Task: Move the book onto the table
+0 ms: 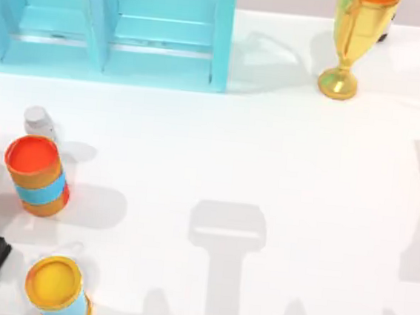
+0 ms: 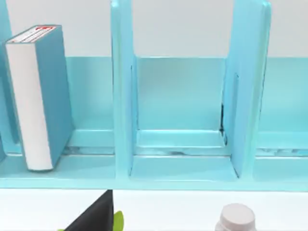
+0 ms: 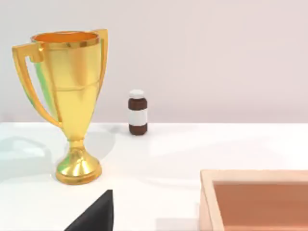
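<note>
The plain teal-blue hardcover book [image 2: 41,96] is standing upright in the light-blue shelf unit [image 2: 122,96] (upper left); hand states cannot be told.

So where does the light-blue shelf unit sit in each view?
Top view: shelf unit at the picture's upper left, on the table.
Left wrist view: behind the white-capped bottle, holding the upright book.
Right wrist view: faces the trophy instead.
Shared landmark: the white table.

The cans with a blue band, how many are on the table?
2. The orange-topped can stands near the table's left edge; the yellow-topped can stands at the bottom edge, partly cut off. More may be hidden outside the picture.
</note>
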{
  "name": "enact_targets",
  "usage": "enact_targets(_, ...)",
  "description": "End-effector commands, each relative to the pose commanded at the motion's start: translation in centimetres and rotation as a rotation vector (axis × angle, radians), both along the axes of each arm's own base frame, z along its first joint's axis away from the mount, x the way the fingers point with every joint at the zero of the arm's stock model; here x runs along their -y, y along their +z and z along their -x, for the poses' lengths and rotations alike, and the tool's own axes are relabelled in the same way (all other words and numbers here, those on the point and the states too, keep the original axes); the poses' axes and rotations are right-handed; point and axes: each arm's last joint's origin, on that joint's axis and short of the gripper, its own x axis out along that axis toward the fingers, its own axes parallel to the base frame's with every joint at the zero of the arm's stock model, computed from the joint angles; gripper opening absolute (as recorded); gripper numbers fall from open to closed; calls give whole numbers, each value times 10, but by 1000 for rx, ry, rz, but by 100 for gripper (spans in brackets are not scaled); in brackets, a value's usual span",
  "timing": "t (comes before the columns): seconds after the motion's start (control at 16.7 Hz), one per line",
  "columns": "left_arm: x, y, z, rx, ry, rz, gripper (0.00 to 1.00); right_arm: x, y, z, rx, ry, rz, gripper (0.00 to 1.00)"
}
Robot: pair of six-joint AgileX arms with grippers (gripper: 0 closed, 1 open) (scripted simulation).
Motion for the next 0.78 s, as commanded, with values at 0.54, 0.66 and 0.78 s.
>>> enact_targets(0.54,-17,40,-16,35,71,-58,100,0,0,0,0,0,0,100)
enact_targets(0.66,-28,57,-32,33,103,-81,100,0,0,0,0,0,0,100)
enact_targets(0.78,-46,71,-55,22,132,-99,100,0,0,0,0,0,0,100)
